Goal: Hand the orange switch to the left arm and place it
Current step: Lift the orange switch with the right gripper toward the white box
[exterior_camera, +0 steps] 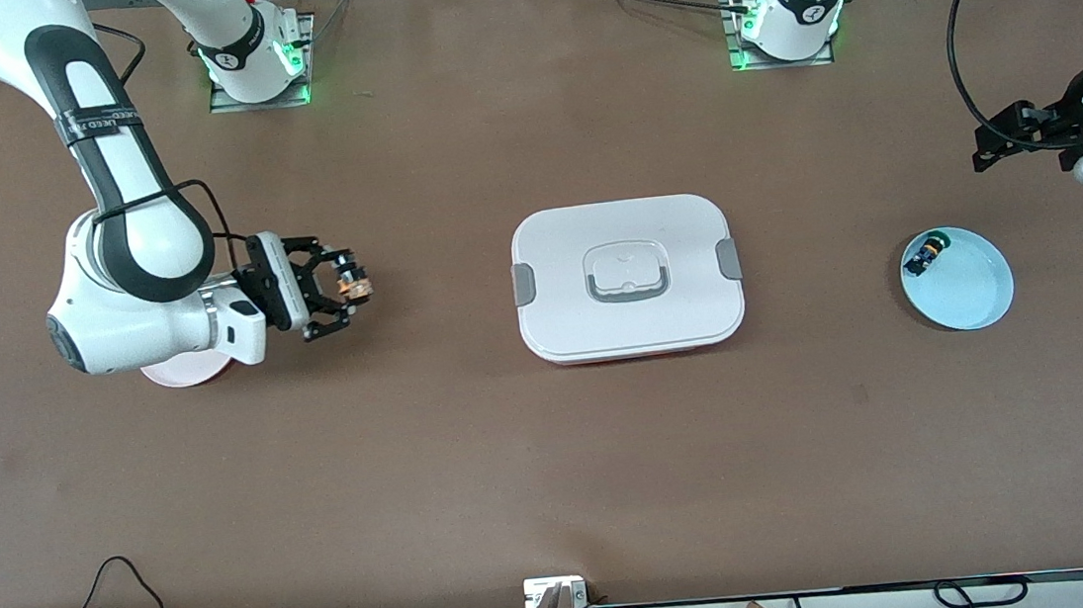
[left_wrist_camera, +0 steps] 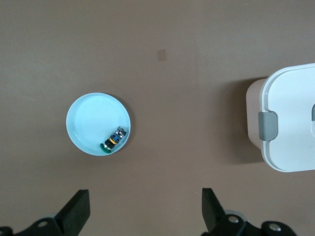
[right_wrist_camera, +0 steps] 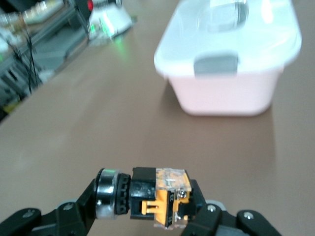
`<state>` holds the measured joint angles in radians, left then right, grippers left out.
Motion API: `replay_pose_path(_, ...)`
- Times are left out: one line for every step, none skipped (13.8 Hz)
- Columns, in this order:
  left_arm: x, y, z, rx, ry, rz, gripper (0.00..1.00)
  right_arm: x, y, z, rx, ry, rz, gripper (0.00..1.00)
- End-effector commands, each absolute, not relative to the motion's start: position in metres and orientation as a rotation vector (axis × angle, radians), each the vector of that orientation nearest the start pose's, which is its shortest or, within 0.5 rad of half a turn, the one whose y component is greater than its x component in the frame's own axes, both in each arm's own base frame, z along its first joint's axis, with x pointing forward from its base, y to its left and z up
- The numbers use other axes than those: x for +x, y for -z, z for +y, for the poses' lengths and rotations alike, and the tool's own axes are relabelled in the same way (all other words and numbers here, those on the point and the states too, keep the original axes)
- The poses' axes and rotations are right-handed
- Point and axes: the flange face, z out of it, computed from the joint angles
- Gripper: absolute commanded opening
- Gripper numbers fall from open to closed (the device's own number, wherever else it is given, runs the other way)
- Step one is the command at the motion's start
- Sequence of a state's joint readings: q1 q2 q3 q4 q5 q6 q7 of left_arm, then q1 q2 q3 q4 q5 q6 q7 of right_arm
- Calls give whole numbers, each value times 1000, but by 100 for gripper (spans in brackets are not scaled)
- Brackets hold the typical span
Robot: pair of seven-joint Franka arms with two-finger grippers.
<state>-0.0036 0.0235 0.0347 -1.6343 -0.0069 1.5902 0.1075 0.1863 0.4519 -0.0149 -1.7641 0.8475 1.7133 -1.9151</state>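
My right gripper is shut on the orange switch, a small black part with an orange band, and holds it above the table toward the right arm's end, beside the pink plate. In the right wrist view the orange switch sits crosswise between the fingers. The white lidded box stands at the table's middle; it also shows in the right wrist view and the left wrist view. My left gripper is open and empty, up over the table at the left arm's end, with its fingertips wide apart.
A light blue plate lies toward the left arm's end, holding a small black part with a blue-yellow body and green tip; the left wrist view shows this plate too. Cables hang along the table's edge nearest the camera.
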Motion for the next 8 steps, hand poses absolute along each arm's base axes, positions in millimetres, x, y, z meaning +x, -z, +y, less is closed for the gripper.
replay_pose_path(564, -575, 7, -3138, -219, 130, 100, 585, -323, 224, -1395, 441, -1563, 0)
replay_pose_path(563, -569, 5, -3163, -279, 133, 100, 583, -330, 247, -1370, 494, -1524, 0)
replay_pose_path(562, -568, 3, -3214, -294, 114, 100, 581, -337, 265, -1344, 537, -1483, 0)
replay_pose_path(563, -566, 3, -3256, -303, 107, 100, 583, -350, 281, -1326, 598, -1448, 0)
replay_pose_path(563, -565, -4, -3305, -310, 112, 100, 584, -360, 295, -1307, 638, -1429, 0)
replay_pose_path(563, -563, -9, -3367, -324, 110, 100, 586, -371, 308, -1291, 683, -1399, 0)
replay_pose_path(564, -563, -15, -3441, -330, 111, 100, 583, -376, 323, -1272, 715, -1355, 0)
replay_pose_path(567, -563, -20, -3525, -334, 101, 100, 580, -380, 337, -1267, 748, -1314, 0)
